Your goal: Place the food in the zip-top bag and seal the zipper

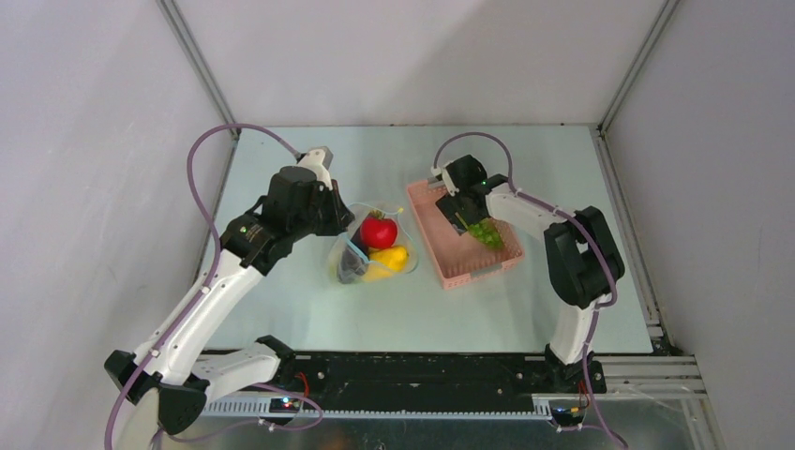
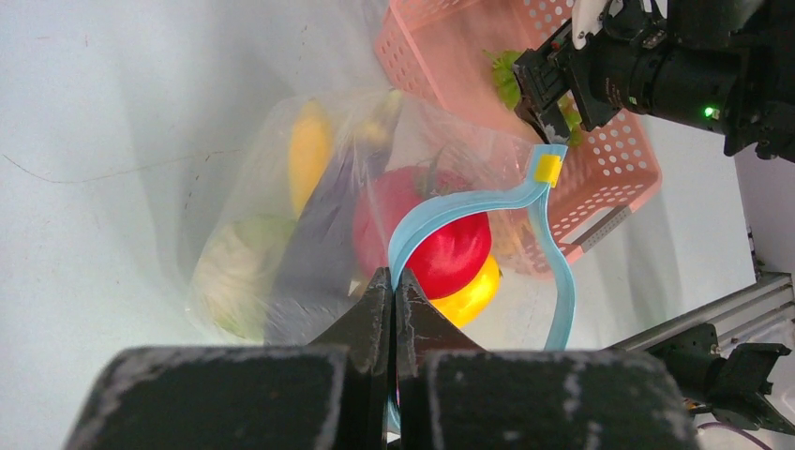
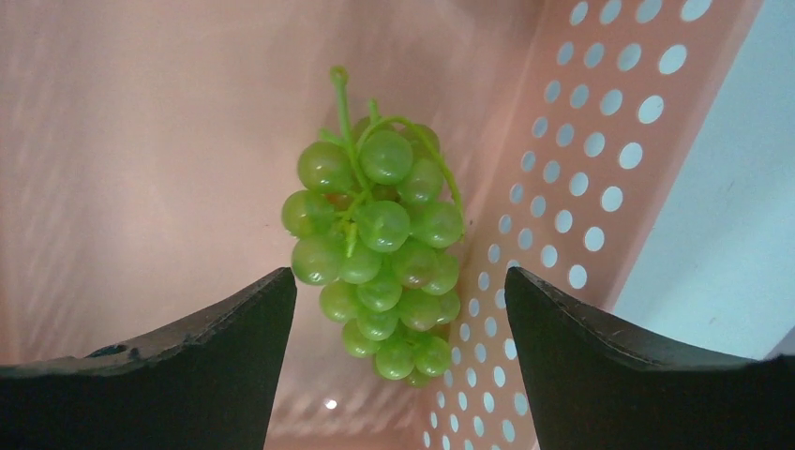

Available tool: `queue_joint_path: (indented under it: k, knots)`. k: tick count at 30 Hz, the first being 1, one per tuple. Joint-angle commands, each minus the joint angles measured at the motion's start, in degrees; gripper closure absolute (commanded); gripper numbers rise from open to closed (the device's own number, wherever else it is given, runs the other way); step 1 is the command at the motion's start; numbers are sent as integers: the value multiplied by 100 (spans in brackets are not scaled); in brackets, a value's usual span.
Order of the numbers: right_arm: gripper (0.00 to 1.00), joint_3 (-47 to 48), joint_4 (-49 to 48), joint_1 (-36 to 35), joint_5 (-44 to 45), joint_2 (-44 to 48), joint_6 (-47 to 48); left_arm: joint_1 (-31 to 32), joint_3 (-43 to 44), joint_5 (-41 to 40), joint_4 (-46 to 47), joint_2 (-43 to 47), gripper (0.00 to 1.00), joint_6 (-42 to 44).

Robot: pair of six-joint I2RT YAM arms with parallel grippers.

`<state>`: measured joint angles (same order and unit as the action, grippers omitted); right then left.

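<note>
Zip-top bag (image 1: 338,253): position against the pink basket (image 1: 450,267)? (K.)

On the desk (image 1: 281,300), just beside the basket, on its left-arm side. Cannot tell whether the two touch. (R.)

Contents of the bag? (K.)

Red round fruit (image 2: 450,248) nearest the mouth, with a yellow piece (image 2: 469,295) under it. Behind them lie a dark purple piece (image 2: 319,253), a pale green cabbage (image 2: 234,272) and a second yellow piece (image 2: 309,150), all blurred through the clear plastic. (R.)

Zipper (image 2: 469,199)? (K.)

Unsealed. The light blue strip bows into an open loop, with its yellow slider (image 2: 547,169) at the end towards the basket. (R.)

Left tool (image 2: 394,277)? (K.)

Fingers pressed together, pinching the zipper strip at the end of the bag's mouth farther from the basket. The strip runs straight in between them. (R.)

Any food outside the bag? (K.)

Green grapes (image 3: 380,253), one bunch, lying on the basket's floor next to its perforated wall (image 3: 572,187), stem pointing away from the right wrist camera. (R.)

Right tool (image 3: 398,277)? (K.)

Down inside the basket, fingers spread wide, one on either side of the grapes. A gap shows on both sides, so there is no contact and nothing is gripped. (R.)
</note>
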<state>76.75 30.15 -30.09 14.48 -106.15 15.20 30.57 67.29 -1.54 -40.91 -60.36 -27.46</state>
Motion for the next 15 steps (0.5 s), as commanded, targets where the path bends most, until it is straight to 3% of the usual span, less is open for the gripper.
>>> queue_joint_path:
  k: [1,12,15]
  knots:
    - [16,254,-24,149,-335,-153,-76,-32,52,-67,274,120,99,23]
    - [24,295,-168,345,-1118,-800,-634,-33,46,-14,302,138,99,8]
    - [32,391,-59,415,-1228,-903,-724,-33,47,1,300,136,99,15]
